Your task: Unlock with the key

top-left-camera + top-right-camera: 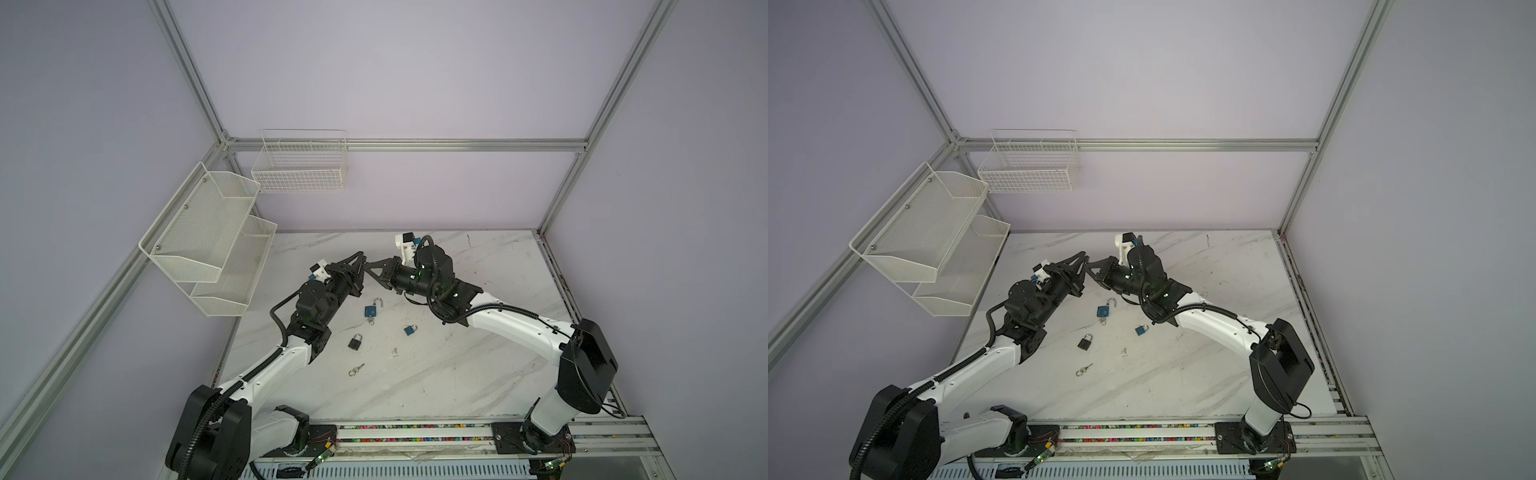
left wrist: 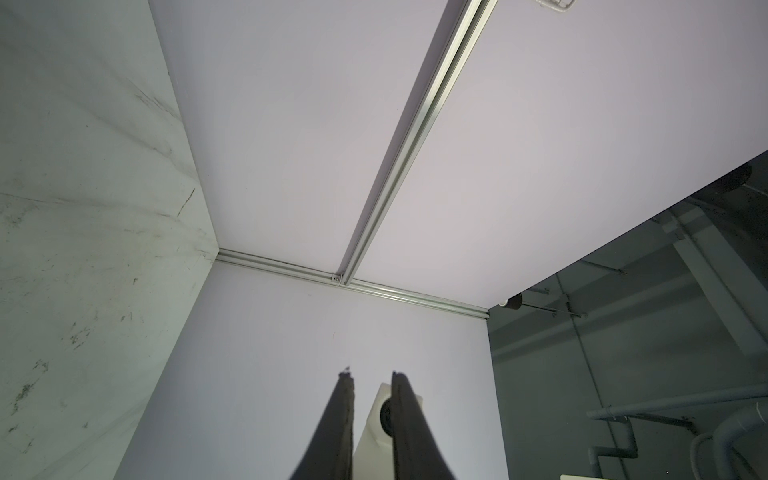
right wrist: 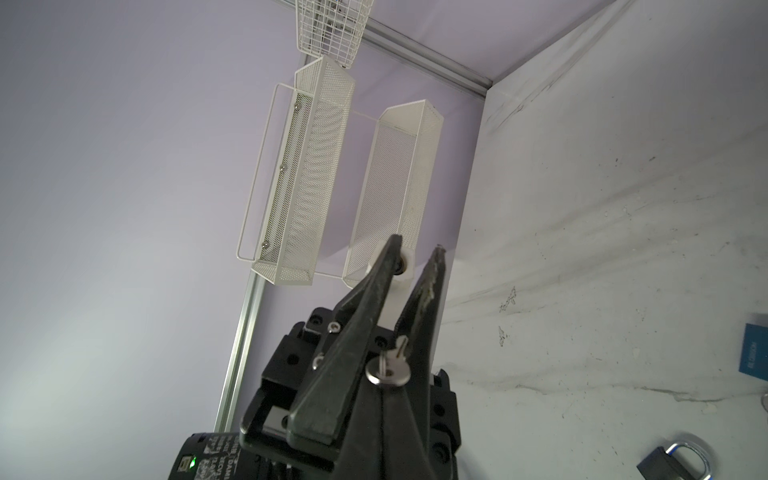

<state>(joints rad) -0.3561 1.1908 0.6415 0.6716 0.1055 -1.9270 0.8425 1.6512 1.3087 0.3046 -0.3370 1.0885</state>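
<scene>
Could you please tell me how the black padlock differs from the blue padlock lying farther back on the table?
The black padlock has a dark body; the rear blue padlock a bright blue one. The black padlock's shackle looks closed, while the rear blue padlock's stands raised and seems open. A small metal piece, perhaps a key, sits at the rear blue padlock's base; none at the black padlock's. Both lie on the table.
</scene>
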